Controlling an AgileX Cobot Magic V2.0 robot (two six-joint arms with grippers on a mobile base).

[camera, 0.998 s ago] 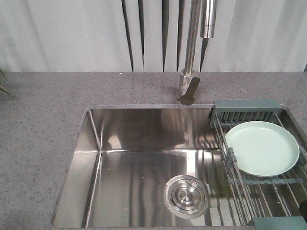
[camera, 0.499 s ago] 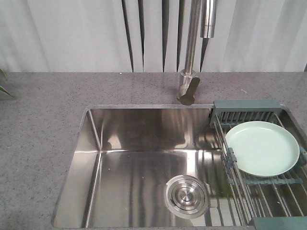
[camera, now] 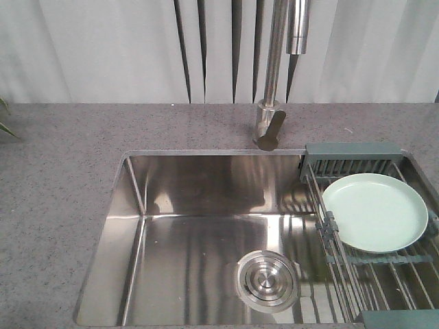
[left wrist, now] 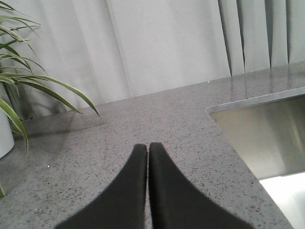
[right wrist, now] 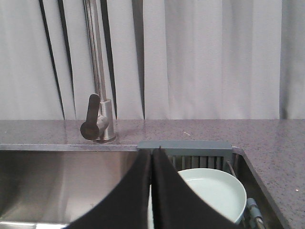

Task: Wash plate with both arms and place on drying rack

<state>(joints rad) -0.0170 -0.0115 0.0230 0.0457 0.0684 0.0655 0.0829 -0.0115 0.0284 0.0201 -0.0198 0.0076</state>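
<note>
Both end effectors (left wrist: 148, 145) (right wrist: 152, 151) pressed closed, empty, round mint plate (camera: 374, 212) flat on wire drying rack (camera: 384, 274)

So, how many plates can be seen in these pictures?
1. The round pale mint-green plate lies flat on the steel-wire drying rack at the right side of the stainless sink. No other plate is visible, though the rack runs out of frame.

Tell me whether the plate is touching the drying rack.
Touching. The exterior front-facing view shows the plate lying flat on the drying rack wires, with no gap beneath it.
</note>
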